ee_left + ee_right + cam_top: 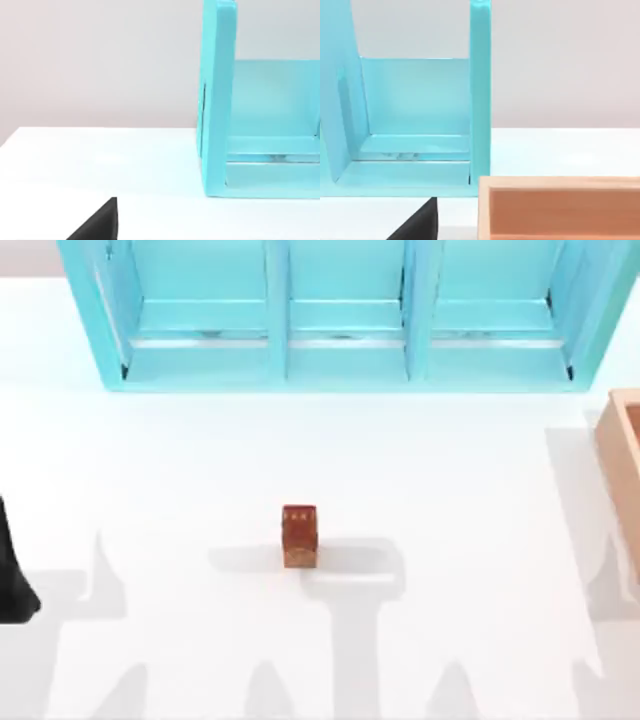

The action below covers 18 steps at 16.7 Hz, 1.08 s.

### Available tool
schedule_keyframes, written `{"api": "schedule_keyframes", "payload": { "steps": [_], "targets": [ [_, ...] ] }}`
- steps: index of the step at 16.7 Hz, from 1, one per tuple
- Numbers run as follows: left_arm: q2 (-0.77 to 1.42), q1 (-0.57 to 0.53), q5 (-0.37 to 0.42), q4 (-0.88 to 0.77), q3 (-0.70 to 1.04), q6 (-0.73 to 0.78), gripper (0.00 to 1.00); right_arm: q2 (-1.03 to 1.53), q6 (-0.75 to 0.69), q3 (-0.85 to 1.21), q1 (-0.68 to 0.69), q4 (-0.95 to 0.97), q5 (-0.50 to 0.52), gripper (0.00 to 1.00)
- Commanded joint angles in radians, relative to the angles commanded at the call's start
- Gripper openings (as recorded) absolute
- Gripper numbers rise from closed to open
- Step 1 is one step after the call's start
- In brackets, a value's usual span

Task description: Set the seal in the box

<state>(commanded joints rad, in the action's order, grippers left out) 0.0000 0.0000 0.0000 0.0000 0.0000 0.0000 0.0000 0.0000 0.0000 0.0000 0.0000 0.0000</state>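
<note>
Free room: white table (180,460) is bare all around the seal; wide open floor betw. seal and shelf unit, and betw. seal and box.
Near edge: only grey arm shadows lie on the table at the near side of top view.
Seal: the seal (299,536) stands upright near table centre, well apart from everything, touching nothing.
Seal look: small reddish-brown block, lighter tan lower end, tiny pale marks on top face.
Left arm: a dark part (14,575) at the left edge of top view, parked, well apart from seal. Fingers are not visible, so how far the pincer is open I cannot tell; nothing is seen held.
Left wrist cam: dark wedge of the arm (100,222) at the picture edge, then white table, then end wall of the shelf unit (217,100).
Box: the box (625,465) at the right edge of top view, cut by the frame; light tan, thick raised walls.
Right wrist cam: gives the box (560,207) from the side w. its inner wall, just beside the shelf unit (480,90); top view gives only a corner of it. A dark wedge (420,222) here too; right pincer state cannot tell.
Far edge: turquoise shelf unit (340,315) spans the back of table, three open bays.
</note>
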Motion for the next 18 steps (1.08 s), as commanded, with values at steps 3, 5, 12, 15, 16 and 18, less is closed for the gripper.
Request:
{"api": "schedule_keyframes", "payload": {
  "steps": [3,5,12,15,16,18],
  "targets": [
    [0.000,0.000,0.000,0.000,0.000,0.000,1.00,0.007,0.000,0.005,0.004,-0.005,-0.002,1.00],
    [0.000,0.000,0.000,0.000,0.000,0.000,1.00,0.053,0.000,0.041,0.030,-0.039,-0.013,1.00],
    [0.000,0.000,0.000,0.000,0.000,0.000,1.00,0.516,0.069,0.418,0.162,-0.343,-0.023,1.00],
    [0.000,0.000,0.000,0.000,0.000,0.000,1.00,0.844,0.126,0.701,0.215,-0.499,-0.015,1.00],
    [0.000,0.000,0.000,0.000,0.000,0.000,1.00,0.962,0.149,0.807,0.233,-0.548,-0.014,1.00],
    [0.000,0.000,0.000,0.000,0.000,0.000,1.00,1.183,0.193,1.011,0.269,-0.636,-0.012,1.00]
  ]
}}
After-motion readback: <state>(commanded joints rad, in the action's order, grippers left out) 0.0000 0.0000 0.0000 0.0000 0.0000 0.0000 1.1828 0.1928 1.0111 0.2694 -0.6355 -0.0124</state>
